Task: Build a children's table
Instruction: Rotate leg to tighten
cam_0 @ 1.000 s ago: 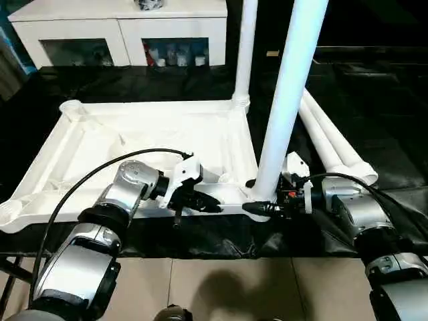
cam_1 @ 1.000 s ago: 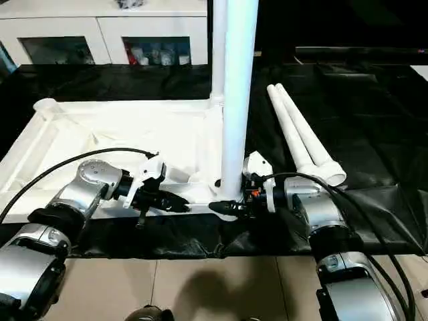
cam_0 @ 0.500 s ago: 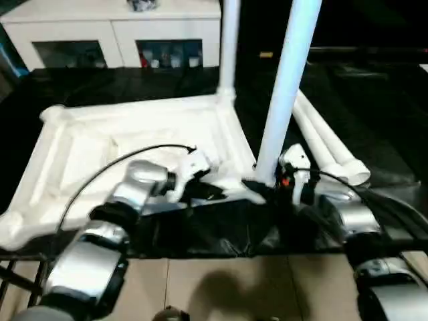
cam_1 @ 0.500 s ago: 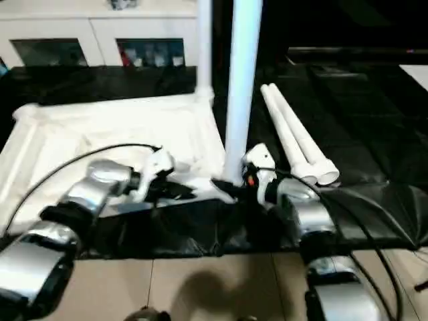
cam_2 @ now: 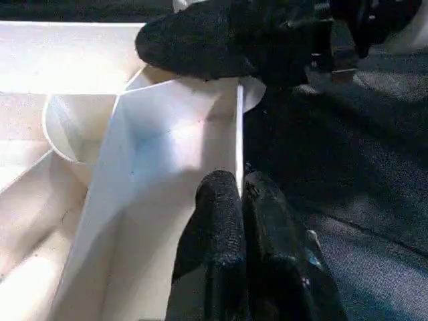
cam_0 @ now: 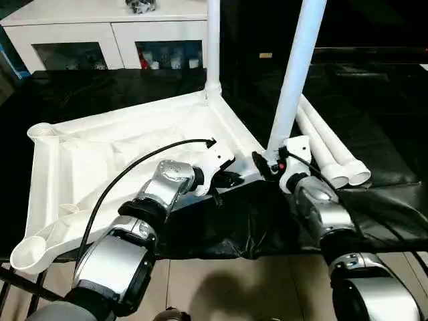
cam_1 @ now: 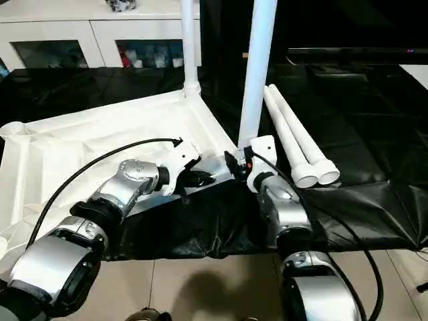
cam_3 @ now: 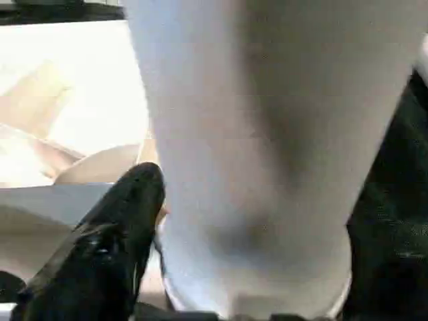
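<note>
pinching table rim (cam_2: 238, 127), left end effector (cam_2: 241, 194), fingers together

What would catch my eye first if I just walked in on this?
Probably the white table top lying upside down on black sheeting, with two legs already standing up from its corners: the far leg and the near leg. The right gripper sits at the near leg's base, and two spare legs lie alongside.

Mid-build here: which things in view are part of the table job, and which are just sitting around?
Job:
table top, upside down
two standing legs
two loose legs on the black sheet

Just about:
white cabinet behind
</note>
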Robot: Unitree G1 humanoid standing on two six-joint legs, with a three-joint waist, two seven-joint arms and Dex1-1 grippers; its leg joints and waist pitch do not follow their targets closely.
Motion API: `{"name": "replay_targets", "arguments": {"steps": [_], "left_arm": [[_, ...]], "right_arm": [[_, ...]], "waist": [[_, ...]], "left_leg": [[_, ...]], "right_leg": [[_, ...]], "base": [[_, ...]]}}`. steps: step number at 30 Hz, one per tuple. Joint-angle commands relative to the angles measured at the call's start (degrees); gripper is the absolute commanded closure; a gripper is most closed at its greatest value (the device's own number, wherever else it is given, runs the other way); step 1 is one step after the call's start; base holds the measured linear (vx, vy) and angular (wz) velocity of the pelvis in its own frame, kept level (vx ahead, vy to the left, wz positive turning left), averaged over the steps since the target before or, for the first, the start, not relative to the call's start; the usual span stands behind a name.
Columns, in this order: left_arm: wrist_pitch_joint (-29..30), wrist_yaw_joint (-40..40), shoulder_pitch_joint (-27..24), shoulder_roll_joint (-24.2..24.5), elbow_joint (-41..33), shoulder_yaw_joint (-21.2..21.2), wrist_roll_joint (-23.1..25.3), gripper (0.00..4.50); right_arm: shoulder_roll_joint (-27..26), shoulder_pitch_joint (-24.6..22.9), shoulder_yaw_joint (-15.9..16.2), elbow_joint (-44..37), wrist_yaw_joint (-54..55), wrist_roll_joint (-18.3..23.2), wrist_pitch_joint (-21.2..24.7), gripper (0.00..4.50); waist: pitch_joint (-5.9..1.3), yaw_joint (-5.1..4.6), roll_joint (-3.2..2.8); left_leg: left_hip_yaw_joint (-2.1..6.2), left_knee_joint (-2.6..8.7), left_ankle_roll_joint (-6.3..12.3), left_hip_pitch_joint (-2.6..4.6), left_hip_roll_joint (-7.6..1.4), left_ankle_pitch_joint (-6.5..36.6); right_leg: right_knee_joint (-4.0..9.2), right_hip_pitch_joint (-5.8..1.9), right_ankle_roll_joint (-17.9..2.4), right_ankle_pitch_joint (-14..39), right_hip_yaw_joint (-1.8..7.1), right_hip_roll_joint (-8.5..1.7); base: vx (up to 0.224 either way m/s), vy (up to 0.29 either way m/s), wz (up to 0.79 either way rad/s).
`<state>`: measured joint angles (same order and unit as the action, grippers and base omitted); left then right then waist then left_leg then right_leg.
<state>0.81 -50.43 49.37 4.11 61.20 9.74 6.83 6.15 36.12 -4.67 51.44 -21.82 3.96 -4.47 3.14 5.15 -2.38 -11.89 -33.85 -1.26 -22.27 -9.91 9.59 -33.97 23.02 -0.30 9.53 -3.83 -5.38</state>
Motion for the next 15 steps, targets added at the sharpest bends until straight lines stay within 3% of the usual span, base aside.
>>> {"name": "replay_targets", "arguments": {"steps": [1,5,6,9,13,15], "left_arm": [[-2.36,-1.3,0.32,-2.75,-1.5,-0.46,-2.02,4.5],[-3.44,-6.6,-1.03,-1.19,-2.92,-0.05,-3.08,4.5],[-4.03,-9.72,-1.72,-0.43,-3.79,0.23,-3.67,4.5],[-4.66,-16.78,-3.02,1.63,-5.7,1.08,-4.73,4.5],[-4.64,-22.68,-3.7,3.99,-6.86,1.81,-5.13,4.5],[-4.46,-26.17,-3.86,5.29,-7.41,2.16,-5.44,4.5]], "right_arm": [[-3.19,-0.67,2.64,0.69,-4.96,0.12,0.29,0.53],[-1.57,-1.42,3.38,-0.69,-10.81,1.32,0.09,0.3],[-0.53,-1.67,4.15,-1.22,-13.23,1.25,0.15,0.07],[2.02,-2.38,5.79,-2.85,-21.27,1.85,0.77,0.05],[5.51,-3.59,8.06,-5.55,-32.53,2.74,1.91,0.05],[7.53,-3.97,9.1,-7.69,-38.44,3.48,3.36,0.05]], "waist": [[-3.85,-0.32,0.88],[-4.02,-0.14,0.94],[-4.13,-0.02,0.95],[-4.15,0.14,0.9],[-4.02,0.22,0.89],[-3.85,0.36,0.85]], "left_leg": [[1.95,4.45,2.33,1.49,-3.41,16.62],[1.77,4.23,3.72,1.18,-3.45,14.69],[1.76,4.11,4.28,1.05,-3.47,13.37],[1.49,3.86,5.52,0.94,-3.55,11.57],[1.57,3.91,6.15,0.98,-3.64,12.77],[1.68,4.13,5.22,1.2,-3.83,14.68]], "right_leg": [[4.65,-2.15,-12.42,17.85,2.37,-3.99],[4.23,-2.46,-13.28,14.51,2.33,-4.0],[3.98,-2.67,-13.87,12.88,2.25,-4.08],[3.65,-2.62,-15.04,10.4,2.2,-3.98],[3.69,-2.7,-15.42,11.27,2.08,-3.88],[4.01,-2.54,-15.04,14.72,2.19,-4.01]], "base": [[0.0,0.0,0.0],[0.0,0.0,0.0],[0.0,0.0,0.0],[0.0,0.0,0.0],[0.0,0.0,0.0],[0.0,0.0,0.0]]}}
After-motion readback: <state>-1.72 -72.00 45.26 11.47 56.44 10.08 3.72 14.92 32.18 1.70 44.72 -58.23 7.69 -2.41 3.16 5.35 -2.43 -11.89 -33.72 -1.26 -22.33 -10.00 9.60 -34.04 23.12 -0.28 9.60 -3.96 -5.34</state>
